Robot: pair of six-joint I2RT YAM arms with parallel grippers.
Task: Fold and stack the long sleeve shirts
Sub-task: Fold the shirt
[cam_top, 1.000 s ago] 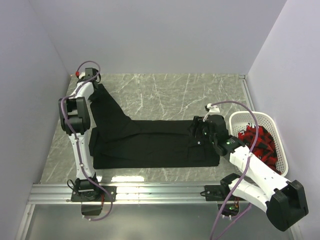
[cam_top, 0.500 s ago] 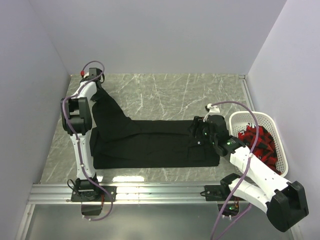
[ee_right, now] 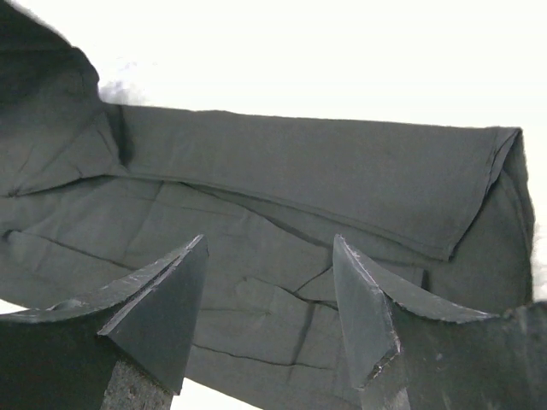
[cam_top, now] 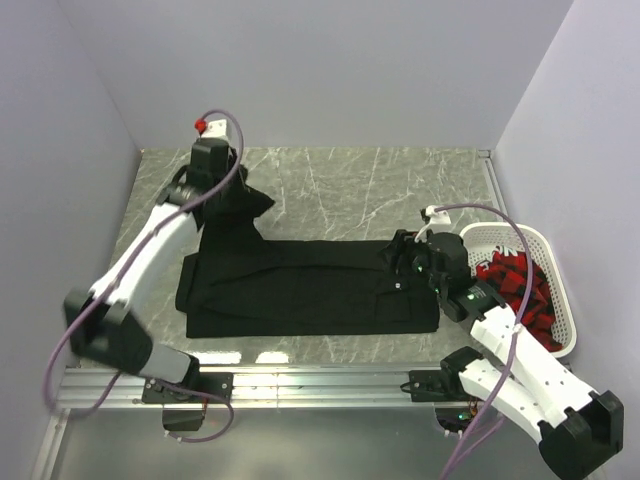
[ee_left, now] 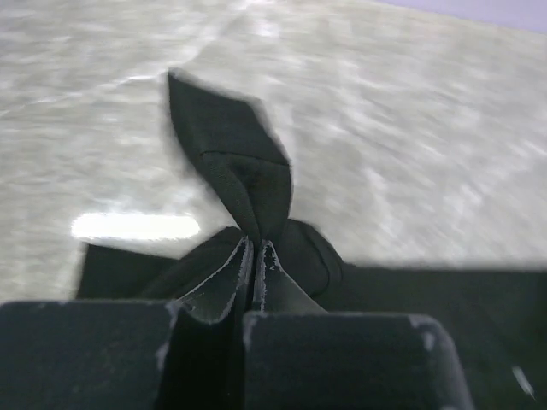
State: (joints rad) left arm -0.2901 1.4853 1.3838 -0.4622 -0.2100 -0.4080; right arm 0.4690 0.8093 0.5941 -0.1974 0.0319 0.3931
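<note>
Sleeve [ee_left: 235,162] of black long sleeve shirt [cam_top: 300,290], which lies flat btwn the arms, has swung in from far-L corner w/ left gripper [ee_left: 255,248] clenched on it, so sleeve fold looks underway; right gripper [ee_right: 269,241] hangs agape over end away from sleeve.

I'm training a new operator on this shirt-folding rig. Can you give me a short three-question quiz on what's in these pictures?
1. True or false: the left gripper is shut on cloth of the black shirt.
2. The right gripper is: A open above the shirt; B shut on the basket; C out of view.
3. Fill in: the white basket stands on the robot's ____ side.
Key: 1 true; 2 A; 3 right.
</note>
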